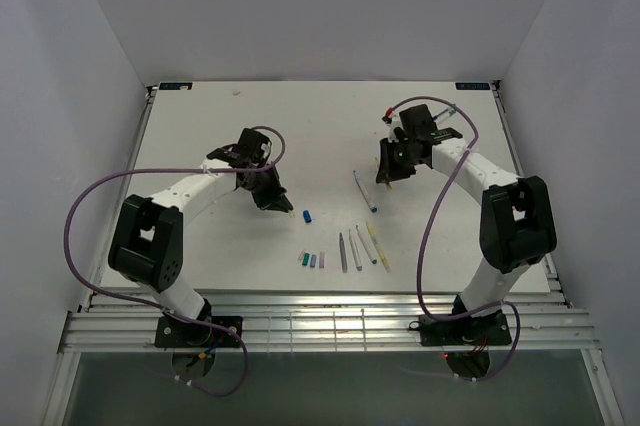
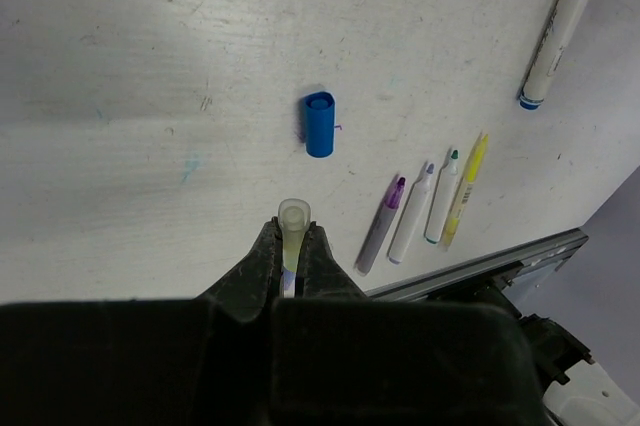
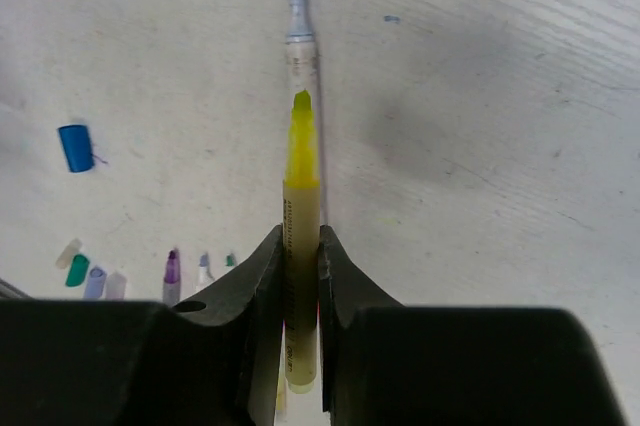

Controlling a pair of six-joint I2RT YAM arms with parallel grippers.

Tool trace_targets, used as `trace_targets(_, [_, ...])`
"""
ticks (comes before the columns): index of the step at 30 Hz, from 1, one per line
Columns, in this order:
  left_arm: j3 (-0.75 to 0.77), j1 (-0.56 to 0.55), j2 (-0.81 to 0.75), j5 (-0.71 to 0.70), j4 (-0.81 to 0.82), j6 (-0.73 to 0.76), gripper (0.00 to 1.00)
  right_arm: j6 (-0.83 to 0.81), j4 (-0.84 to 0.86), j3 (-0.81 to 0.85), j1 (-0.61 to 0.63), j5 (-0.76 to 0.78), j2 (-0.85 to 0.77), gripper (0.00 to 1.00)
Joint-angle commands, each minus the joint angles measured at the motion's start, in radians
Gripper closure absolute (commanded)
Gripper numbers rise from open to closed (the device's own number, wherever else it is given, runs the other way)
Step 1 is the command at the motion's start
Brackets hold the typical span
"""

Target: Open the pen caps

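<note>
Left gripper (image 2: 293, 239) fills the near edge of its wrist view, its jaws clenched on one pale yellow cap (image 2: 293, 216) that stands out beyond the fingertips, open end forward. Right gripper (image 3: 300, 246) is likewise clamped, on one yellow pen (image 3: 301, 181) held along its barrel, the bare yellow tip pointing out past the fingers. Six pens can be counted besides one at the back right, behind the right gripper: the held one, a blue-marked pen (image 2: 556, 31) lying alone on the table (image 1: 200, 126) just to the near left of the right gripper with its dark tip bare, and a row of four by the near edge: a grey pen with a purple tip (image 2: 381, 226), a white pen with a purple tip (image 2: 412, 216), a green-tipped pen (image 2: 443, 198) and a second yellow pen (image 2: 466, 191), all uncapped. Caps also come to six: the held one, a blue cap (image 2: 319, 124) lying alone just right of the left gripper, and four clustered left of the pen row: a clear pale cap (image 3: 68, 251), a green cap (image 3: 77, 269), a bluish cap (image 3: 95, 280) and a pale lilac cap (image 3: 115, 284), well apart from both grippers
</note>
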Motion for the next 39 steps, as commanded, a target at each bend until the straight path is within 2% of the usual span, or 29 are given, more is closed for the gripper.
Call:
trace_targets(1, [0.004, -0.009, 0.015, 0.020, 0.061, 0.030, 1.00, -0.060, 0.001, 0.028, -0.007, 0.045, 0.038, 0.92])
trace_targets(11, [0.012, -0.029, 0.138, 0.005, 0.084, 0.059, 0.99, -0.068, 0.023, 0.069, -0.014, 0.136, 0.138, 0.92])
trace_targets(19, [0.006, -0.029, 0.193, -0.001, 0.122, 0.089, 0.97, -0.074, 0.052, 0.025, -0.030, 0.113, 0.179, 0.89])
trace_targets(39, [-0.002, -0.029, 0.205, 0.005, 0.116, 0.082, 0.73, -0.025, 0.095, -0.041, -0.017, 0.039, 0.189, 0.65])
